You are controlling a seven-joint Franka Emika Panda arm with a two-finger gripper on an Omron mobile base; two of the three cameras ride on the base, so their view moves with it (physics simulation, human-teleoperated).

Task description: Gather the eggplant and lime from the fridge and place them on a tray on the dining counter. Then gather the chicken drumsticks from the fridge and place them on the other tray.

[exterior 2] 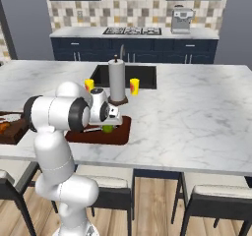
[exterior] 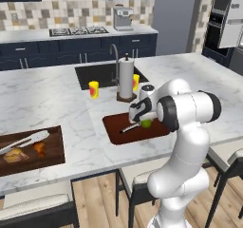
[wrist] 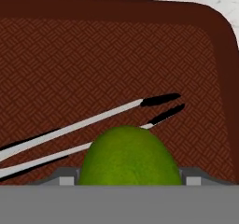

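Gripper (exterior: 142,121) low over the near tray (exterior: 114,127) on the dining counter (exterior: 47,94), arm folded tight in front of the base. Lime (wrist: 128,160) sits between the jaws, which are closed about it at roughly its own width. Cannot tell whether it touches the tray floor or hangs just above it. In the left base view the lime (exterior: 146,123) shows green under the hand, over the tray's right half.

Tongs (wrist: 93,118) lie on the same tray, tips dark, arms running diagonally just behind the lime.

Second tray (exterior: 52,148) sits well apart to the left at the counter edge, holding another pair of tongs (exterior: 23,141) and some brownish-orange food I cannot identify. Eggplant not made out anywhere.

Risks, as I judge them:
- Lime is round. Released above the floor, it could roll; the raised rim should stop it, but it may knock into the tongs.
- Fingers lowered further could catch a tong arm and drag it.
- The paper towel roll (exterior: 126,77) and two yellow cups (exterior: 94,89) stand just behind the tray; a wide lift-out swing of the elbow could brush them.
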